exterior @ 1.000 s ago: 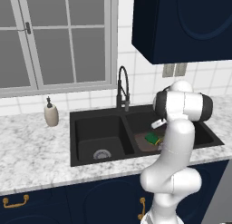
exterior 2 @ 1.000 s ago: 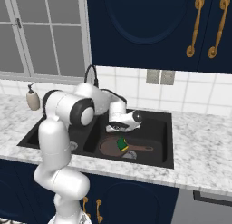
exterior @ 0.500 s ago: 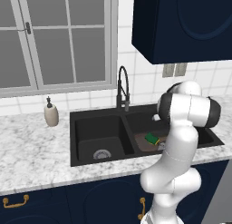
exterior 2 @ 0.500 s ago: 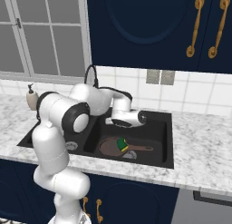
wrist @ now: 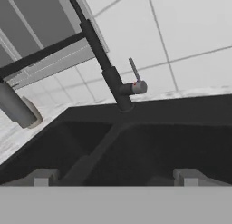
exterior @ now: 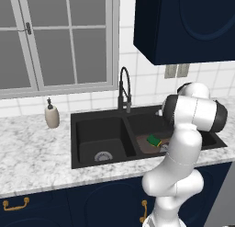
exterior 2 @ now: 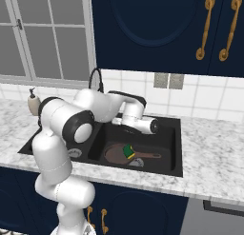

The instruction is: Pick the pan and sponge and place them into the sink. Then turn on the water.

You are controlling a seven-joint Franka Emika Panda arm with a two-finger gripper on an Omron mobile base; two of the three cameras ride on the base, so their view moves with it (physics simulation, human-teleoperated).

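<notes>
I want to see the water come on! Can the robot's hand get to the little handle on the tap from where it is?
Probably yes. The gripper faces the tap with its jaws wide open, and nothing sits between them and the thin handle. The pan and sponge lie lower down in the sink, out of the way.

A grey-white speckled marble counter (exterior: 36, 152) carries a large matte black double-basin sink (exterior: 92, 122) set into it. A beige soap dispenser bottle (exterior: 52, 115) stands on the counter just left of the sink, below the window.
</notes>
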